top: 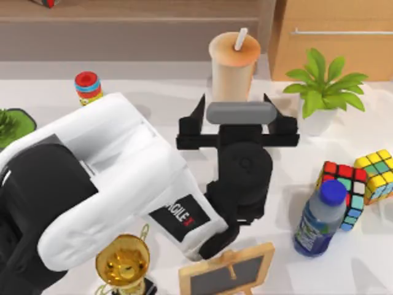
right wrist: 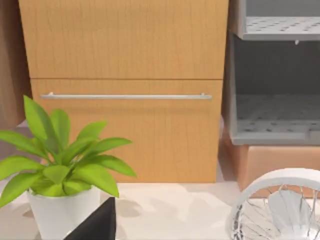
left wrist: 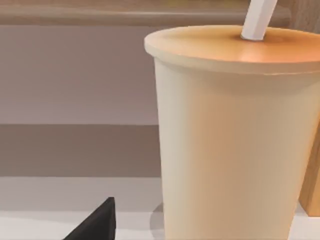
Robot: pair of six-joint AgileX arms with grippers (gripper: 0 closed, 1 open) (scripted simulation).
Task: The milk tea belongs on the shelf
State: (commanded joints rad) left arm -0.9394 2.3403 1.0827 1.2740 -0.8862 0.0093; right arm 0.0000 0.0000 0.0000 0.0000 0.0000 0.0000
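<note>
The milk tea [top: 233, 67] stands upright near the back edge of the white table [top: 159, 98], just before the shelf [top: 129, 27]: one tall cup with a smooth beige-orange body, a flat-looking lid and a single white straw [top: 241, 38]. No label shows on it. The left gripper [top: 236, 126] sits just in front of the cup, its two black fingers spread wide to either side and not touching it. The white arm behind carries a black patch reading "AGILE" [top: 182, 216]. The shelf is brown wood with long horizontal boards. To the right stand a lighter wooden cabinet [top: 334, 37] with one metal bar handle, one potted plant [top: 322, 92], two colour cubes [top: 359, 181] and one blue-capped bottle [top: 319, 218]. The right gripper's state I cannot tell.
</note>
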